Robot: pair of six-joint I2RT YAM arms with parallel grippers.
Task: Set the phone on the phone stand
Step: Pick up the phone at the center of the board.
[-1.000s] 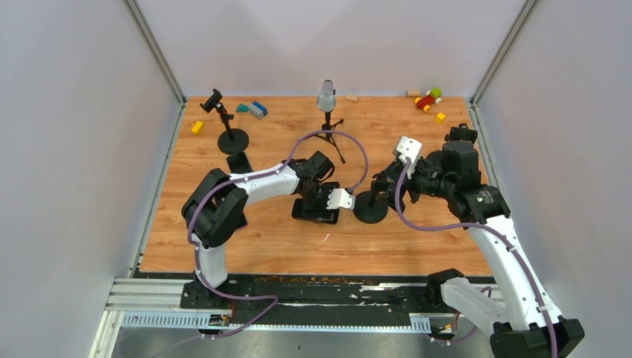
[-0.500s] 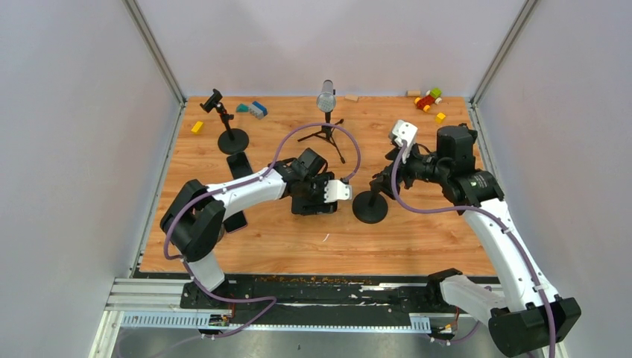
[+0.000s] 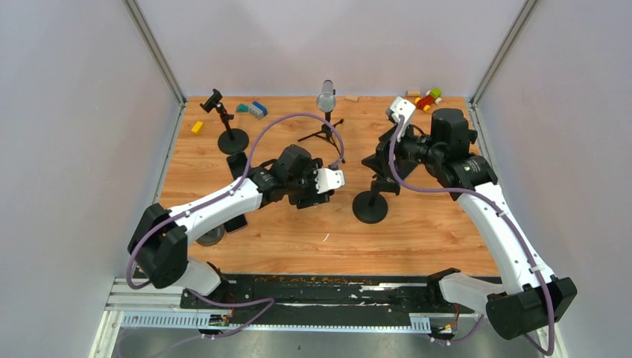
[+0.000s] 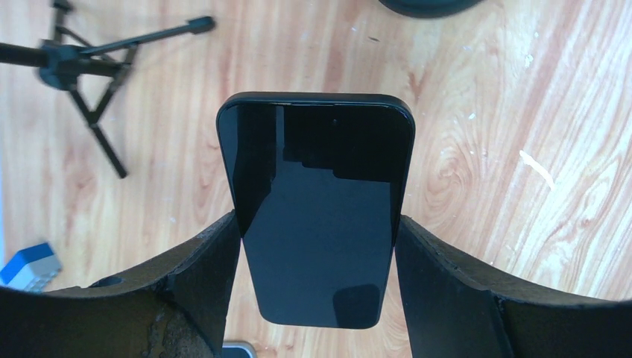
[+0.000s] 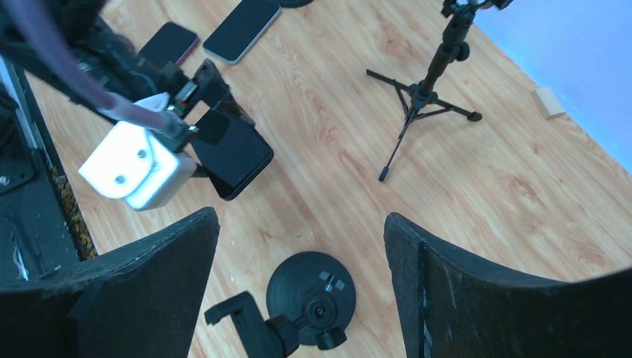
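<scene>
Transport looks to be the step in hand: the left end effector (image 4: 317, 224) pinches the phone (image 4: 314, 156) by its two long edges, screen towards the wrist camera, and the phone appears tilted and clear of the table (image 4: 477, 134), to the left of the stand (image 3: 370, 207); the right end effector (image 5: 298, 224) hangs above that stand with its fingers spread wide and nothing between them; the stand sits upright on its round base, its clamp (image 5: 240, 313) tipped to one side and unfilled, so the placing itself is not yet done; two spare phones (image 5: 242, 30) lie flat further off and a mic tripod (image 5: 425, 97) stands behind, both apart from the work. The next move, as I judge it, calls for carrying the phone rightward to the clamp and turning it so that its edges line up with the clamp's arms before it is slid in; the right end effector is moving away from the stand meanwhile, though a push on the clamp could tip or swivel it; whether the clamp is wide enough as it stands I cannot tell.
</scene>
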